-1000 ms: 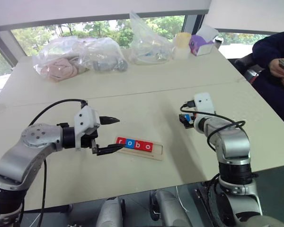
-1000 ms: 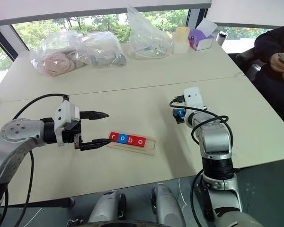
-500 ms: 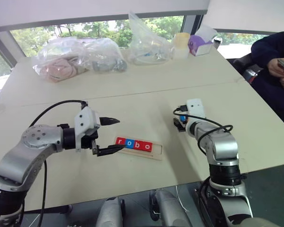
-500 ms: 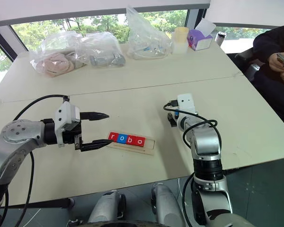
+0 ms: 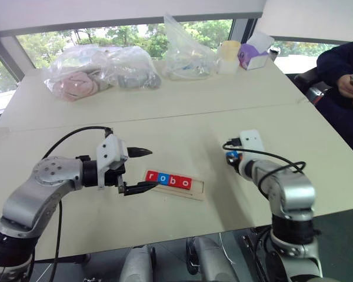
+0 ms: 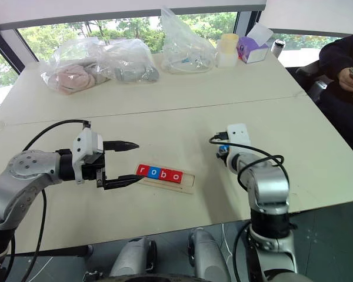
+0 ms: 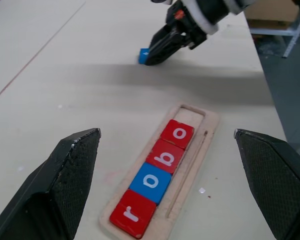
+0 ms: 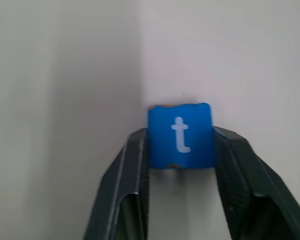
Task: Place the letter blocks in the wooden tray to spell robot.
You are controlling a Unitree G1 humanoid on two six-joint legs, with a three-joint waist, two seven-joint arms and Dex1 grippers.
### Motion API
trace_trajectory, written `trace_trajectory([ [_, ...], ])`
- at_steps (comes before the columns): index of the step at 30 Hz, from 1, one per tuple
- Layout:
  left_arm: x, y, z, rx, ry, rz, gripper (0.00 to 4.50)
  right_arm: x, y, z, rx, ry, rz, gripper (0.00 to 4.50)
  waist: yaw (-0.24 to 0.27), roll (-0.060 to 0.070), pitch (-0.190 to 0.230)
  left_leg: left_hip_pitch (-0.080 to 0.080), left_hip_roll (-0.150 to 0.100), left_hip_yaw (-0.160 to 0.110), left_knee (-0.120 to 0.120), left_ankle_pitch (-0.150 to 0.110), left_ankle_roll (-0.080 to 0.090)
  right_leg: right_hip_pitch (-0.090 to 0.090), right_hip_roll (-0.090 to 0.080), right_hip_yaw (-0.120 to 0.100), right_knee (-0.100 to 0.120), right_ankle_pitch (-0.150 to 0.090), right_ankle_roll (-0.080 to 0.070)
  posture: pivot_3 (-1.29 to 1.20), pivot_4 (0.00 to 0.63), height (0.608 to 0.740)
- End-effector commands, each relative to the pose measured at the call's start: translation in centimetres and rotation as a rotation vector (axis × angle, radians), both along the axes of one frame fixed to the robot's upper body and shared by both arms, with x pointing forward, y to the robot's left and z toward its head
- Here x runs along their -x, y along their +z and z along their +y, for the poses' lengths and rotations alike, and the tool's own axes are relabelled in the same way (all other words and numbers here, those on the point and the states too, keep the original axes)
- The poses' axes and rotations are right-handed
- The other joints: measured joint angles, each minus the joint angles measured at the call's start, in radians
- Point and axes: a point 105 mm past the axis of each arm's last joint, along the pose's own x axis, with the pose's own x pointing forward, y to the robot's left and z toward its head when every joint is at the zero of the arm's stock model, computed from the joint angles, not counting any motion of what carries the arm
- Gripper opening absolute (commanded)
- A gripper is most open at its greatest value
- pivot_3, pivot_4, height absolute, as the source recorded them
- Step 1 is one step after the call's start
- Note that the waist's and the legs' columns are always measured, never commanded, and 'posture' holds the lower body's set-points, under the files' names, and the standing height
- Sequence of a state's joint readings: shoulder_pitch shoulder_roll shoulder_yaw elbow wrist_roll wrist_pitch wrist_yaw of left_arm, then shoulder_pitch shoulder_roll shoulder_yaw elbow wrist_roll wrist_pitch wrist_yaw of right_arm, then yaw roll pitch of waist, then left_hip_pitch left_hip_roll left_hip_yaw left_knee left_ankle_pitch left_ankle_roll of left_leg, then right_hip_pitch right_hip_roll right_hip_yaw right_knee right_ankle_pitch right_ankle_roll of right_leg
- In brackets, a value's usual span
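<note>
Left eye view shows my left gripper [image 5: 142, 170] on the left of the table [image 5: 165, 117], pointing to the right, with its two black fingers spread wide and nothing between them. The lower fingertip is just beside the left end of the wooden tray [image 5: 195, 192].

The tray lies flat on the near part of the table, between my two arms. Four letter blocks sit inside it in a row: a red r [image 7: 132, 216], a blue o [image 7: 150, 182], a red b [image 7: 166, 156] and a red o [image 7: 178, 134]. The slot at the right end of the tray is free.

To the right of the tray, well apart from it, my right gripper [image 8: 180, 150] is closed on the blue t block [image 8: 180, 135]. Its fingers press the two sides of the block, and the white letter faces the wrist camera. I cannot tell if the block touches the table.

At the far side of the table lie clear plastic bags [image 5: 100, 73].
</note>
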State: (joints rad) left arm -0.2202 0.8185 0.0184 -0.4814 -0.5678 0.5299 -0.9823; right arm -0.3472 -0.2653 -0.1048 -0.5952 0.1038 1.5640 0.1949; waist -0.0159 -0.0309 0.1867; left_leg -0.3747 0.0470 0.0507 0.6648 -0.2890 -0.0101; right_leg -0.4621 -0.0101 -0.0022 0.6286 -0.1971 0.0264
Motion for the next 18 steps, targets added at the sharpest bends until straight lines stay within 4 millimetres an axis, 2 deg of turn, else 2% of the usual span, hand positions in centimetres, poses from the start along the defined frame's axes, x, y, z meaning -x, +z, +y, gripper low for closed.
trace_trajectory([
  [1, 0.0, 0.6, -0.3, 0.002, -0.023, -0.043, 4.50, 1.8, 1.2, -0.1, -0.012, 0.026, -0.048, 1.18, -0.004, 0.000, 0.000, 0.000, 0.000, 0.000, 0.000, 0.000, 0.000, 0.000, 0.000, 0.000, 0.000, 0.000, 0.000, 0.00, 0.150, 0.740],
  [8, -0.2, 0.5, -0.4, 0.003, -0.040, -0.039, 4.50, 3.6, 0.8, 0.0, -0.020, 0.032, -0.057, 1.18, -0.006, 0.000, 0.000, 0.001, 0.000, -0.001, 0.000, 0.000, 0.000, 0.000, 0.001, 0.000, 0.000, 0.000, -0.001, 0.00, 0.150, 0.740],
  [18, -0.4, 0.5, -0.5, -0.002, -0.046, -0.045, 4.50, 3.5, 0.1, 0.2, -0.025, 0.015, -0.032, 1.18, -0.005, 0.000, 0.000, 0.000, 0.000, -0.001, 0.000, 0.000, 0.000, 0.000, 0.000, 0.000, -0.003, 0.000, -0.001, 0.00, 0.150, 0.740],
])
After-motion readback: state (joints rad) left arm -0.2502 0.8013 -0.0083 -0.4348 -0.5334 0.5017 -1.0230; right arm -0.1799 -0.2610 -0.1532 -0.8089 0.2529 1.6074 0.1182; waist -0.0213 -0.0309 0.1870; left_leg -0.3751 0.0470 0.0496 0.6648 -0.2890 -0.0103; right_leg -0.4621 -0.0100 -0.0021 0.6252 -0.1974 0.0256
